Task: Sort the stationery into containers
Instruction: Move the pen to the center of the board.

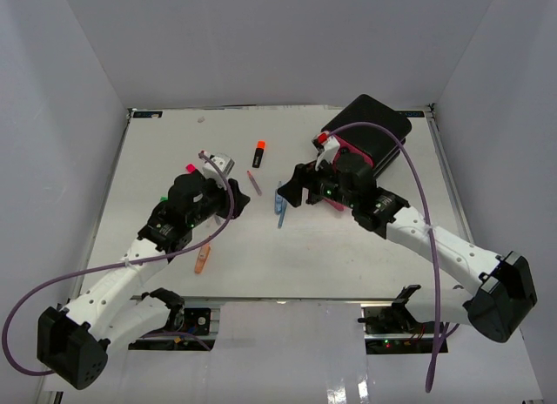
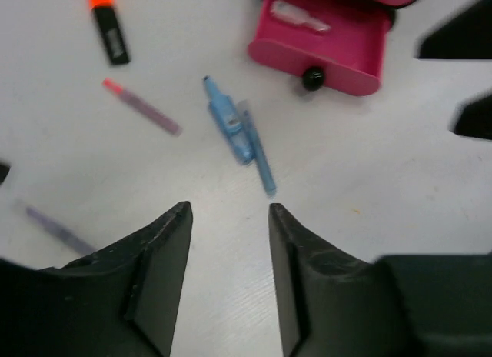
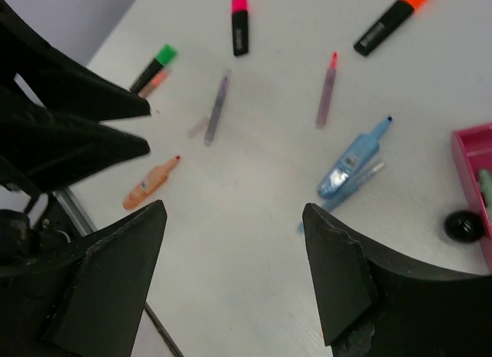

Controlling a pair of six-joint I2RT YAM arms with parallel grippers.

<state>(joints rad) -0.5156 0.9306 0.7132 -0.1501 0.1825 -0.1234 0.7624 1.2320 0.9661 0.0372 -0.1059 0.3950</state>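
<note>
Fingers [image 2: 157, 272] of the left gripper [image 2: 230, 208] are seen at the bottom of the left wrist view. They are parted w/ only bare white tabletop [image 2: 369, 188] between them, nothing gripped. Just ahead, a stubby light-blue plastic pen [image 2: 229, 126] and a thin blue stick [image 2: 258, 155] are laid side by side, touching. Further on, an open pink plastic drawer [image 2: 342, 45] w/ a round black knob [image 2: 312, 78] is shown; a pale item [image 2: 300, 17] lies inside, too blurred to be identified. To the left are found a black highlighter w/ orange cap [image 2: 109, 30], a thin purple pen w/ pink tip [image 2: 144, 108] and, near the left finger, a blurred plain purple pen [image 2: 58, 228]. In the right wrist view the right gripper [image 3: 232, 209] is held wide open over bare table, empty. Beyond it the stationery is spread out: the blue pair at right, the pink-tipped pen and orange-capped highlighter further up. A black highlighter w/ pink cap [image 3: 240, 25], a black highlighter w/ green cap [image 3: 152, 67] (lower end hidden by the left arm) and a small pastel-orange pen [image 3: 150, 184] are also seen. The drawer is cut off at the right border. In the top view both grippers are seen over mid-table, facing each other, w/ the blue pair between them. A black rounded box [image 1: 370, 134] is stood at the far right corner, partly covered by the right arm. The pastel-orange pen lies beside the left arm.
</note>
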